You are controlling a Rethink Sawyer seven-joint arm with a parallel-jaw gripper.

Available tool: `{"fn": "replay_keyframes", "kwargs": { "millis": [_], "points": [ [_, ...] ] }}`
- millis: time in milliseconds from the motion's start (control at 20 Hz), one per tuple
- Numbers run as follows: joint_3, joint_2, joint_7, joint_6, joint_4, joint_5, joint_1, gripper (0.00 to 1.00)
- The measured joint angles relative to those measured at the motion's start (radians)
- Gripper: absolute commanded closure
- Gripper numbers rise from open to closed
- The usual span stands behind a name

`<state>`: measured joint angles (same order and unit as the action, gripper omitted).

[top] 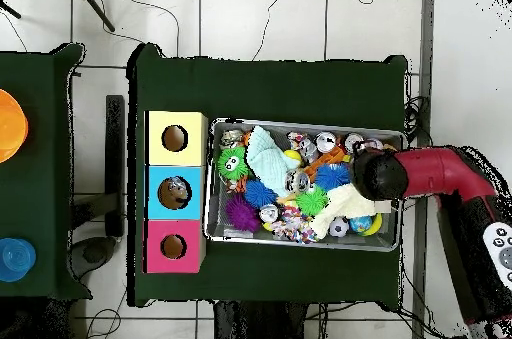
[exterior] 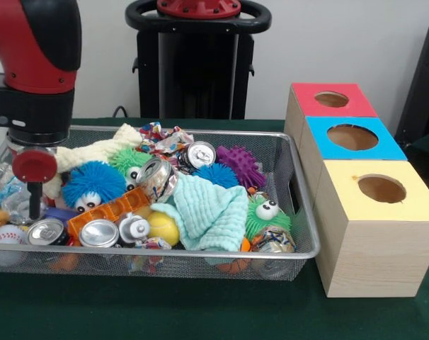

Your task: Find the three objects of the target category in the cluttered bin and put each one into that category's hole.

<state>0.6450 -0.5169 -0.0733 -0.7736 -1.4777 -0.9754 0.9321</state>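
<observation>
A Sawyer arm hangs low over one end of the cluttered bin (exterior: 299, 251) — the end farthest from the three sorting boxes — with its gripper (exterior: 35, 209) reaching down among the jumble; whether the pincer is released or clenched cannot be told, since the wrist and clutter hide its tips in both views. Just beside it, a crumpled see-through bottle (exterior: 18, 204) with a touch of blue label lies against the mesh wall, partly buried. A crumpled drink can (exterior: 271, 239) shows at the opposite end, under a green fuzzy ball (exterior: 265, 212) near the front rim; no other bottle can be made out for certain. The blue-topped box (exterior: 391, 150) sits between the red and yellow ones, its hole (exterior: 352, 137) open and unobstructed from the front. Such bottles are likely very light, thin-walled and slick, apt to buckle or squirt free under a hard pinch — so a grasp across the stiffer neck or cap end, rather than the dented belly, looks the safer hold. Drink cans (exterior: 99, 233) and a mint-green cloth (exterior: 209, 212) crowd the middle.
</observation>
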Motion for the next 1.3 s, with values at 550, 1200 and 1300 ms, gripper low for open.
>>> {"fn": "replay_keyframes", "kwargs": {
  "millis": [550,1200,1300],
  "points": [
    [0.000,0.005,0.000,0.000,0.023,0.062,0.058,0.00],
    [-0.010,0.012,0.000,-0.006,0.046,0.073,0.072,0.00],
    [-0.015,0.012,0.000,-0.015,0.050,0.083,0.069,0.00]
  ]
}}
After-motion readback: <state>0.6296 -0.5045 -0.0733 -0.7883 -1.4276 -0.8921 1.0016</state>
